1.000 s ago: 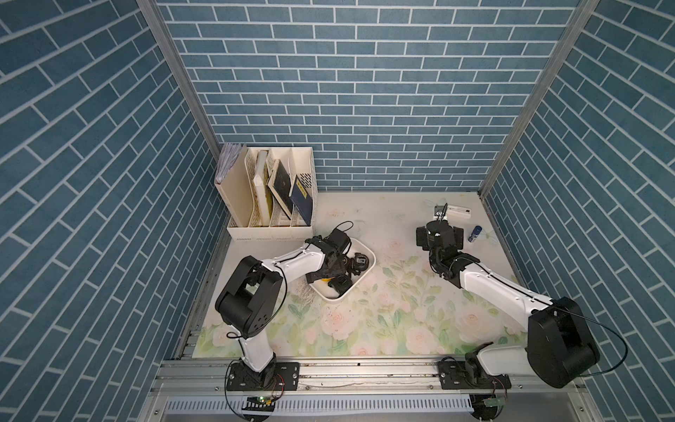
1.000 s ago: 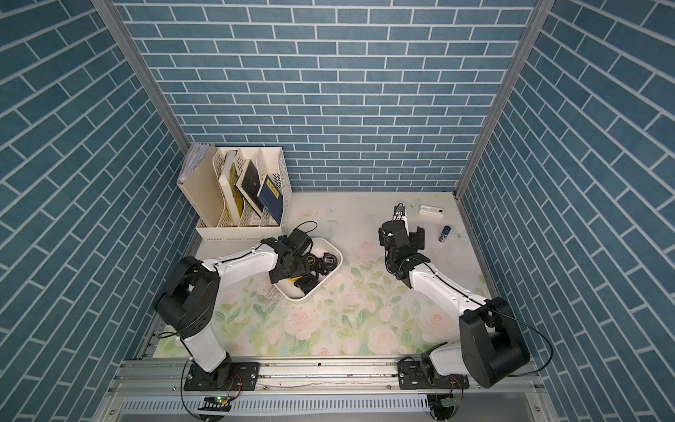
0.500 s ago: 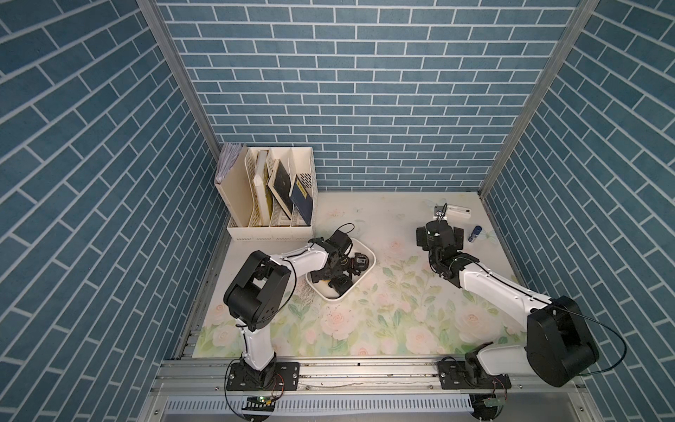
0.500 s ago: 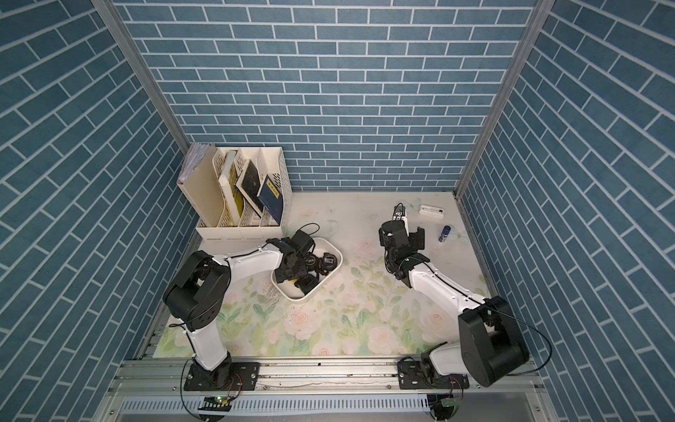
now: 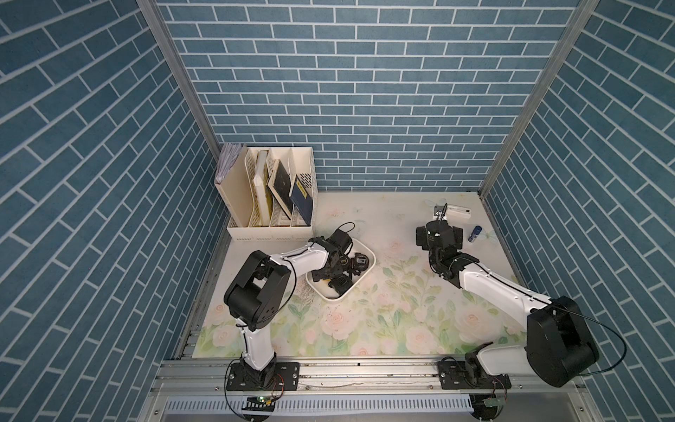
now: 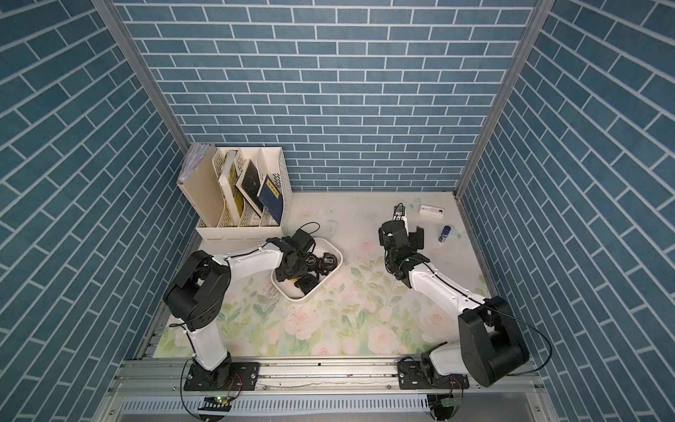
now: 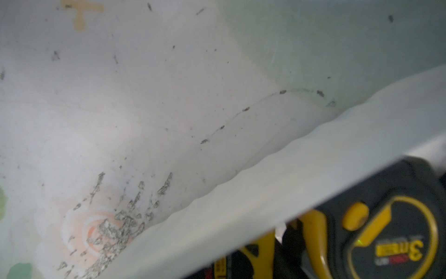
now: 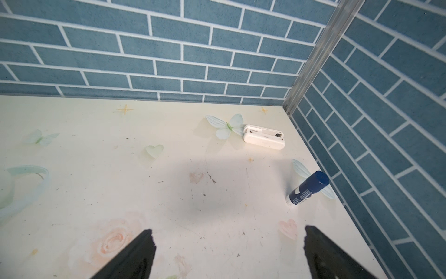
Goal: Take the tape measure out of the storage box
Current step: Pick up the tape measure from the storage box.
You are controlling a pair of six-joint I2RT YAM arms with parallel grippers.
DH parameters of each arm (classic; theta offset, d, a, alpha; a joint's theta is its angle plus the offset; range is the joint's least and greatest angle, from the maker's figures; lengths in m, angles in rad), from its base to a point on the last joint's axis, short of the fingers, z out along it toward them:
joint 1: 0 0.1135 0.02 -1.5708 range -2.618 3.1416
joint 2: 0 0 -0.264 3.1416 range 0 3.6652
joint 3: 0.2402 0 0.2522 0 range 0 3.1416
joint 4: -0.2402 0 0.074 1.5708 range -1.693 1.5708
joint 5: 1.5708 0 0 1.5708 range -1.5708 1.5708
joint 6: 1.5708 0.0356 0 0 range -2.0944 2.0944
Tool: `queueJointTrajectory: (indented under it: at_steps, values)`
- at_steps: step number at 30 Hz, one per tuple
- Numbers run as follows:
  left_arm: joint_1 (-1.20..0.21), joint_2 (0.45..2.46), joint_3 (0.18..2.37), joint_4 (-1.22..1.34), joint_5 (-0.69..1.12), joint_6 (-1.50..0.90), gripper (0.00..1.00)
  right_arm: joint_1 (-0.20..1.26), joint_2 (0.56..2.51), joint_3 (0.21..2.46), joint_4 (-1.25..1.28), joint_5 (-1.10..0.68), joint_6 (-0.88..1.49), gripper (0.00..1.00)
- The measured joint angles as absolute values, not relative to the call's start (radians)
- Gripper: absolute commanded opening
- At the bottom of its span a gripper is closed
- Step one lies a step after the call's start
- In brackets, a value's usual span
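Surface, as I find it: pale floral print, scuffed with dark marks. Resting on it:
- storage box, shallow white tray, on my left half;
- cream slotted file holder, far-left corner, just behind the box;
- white oblong case, far-right corner;
- blue tube, standing upright, near the case.
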State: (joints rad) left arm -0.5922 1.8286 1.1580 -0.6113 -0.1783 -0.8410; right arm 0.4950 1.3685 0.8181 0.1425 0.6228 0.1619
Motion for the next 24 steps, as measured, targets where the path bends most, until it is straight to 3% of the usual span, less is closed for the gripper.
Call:
queueJointTrajectory:
  at_steps: [10, 18, 24]
  values:
    - [-0.592, 1.653, 1.206, -0.637, -0.177, -0.852, 0.00, 0.495, 1.300, 0.802, 0.142, 0.474, 0.215, 0.92]
    - [-0.591, 1.542, 1.215, -0.614, -0.091, -0.903, 0.00, 0.498, 1.196, 0.693, 0.208, 0.257, 0.310, 0.73]
    - [-0.591, 1.540, 1.227, -0.562, -0.017, -0.941, 0.00, 0.529, 1.180, 0.644, 0.306, 0.109, 0.367, 0.67]
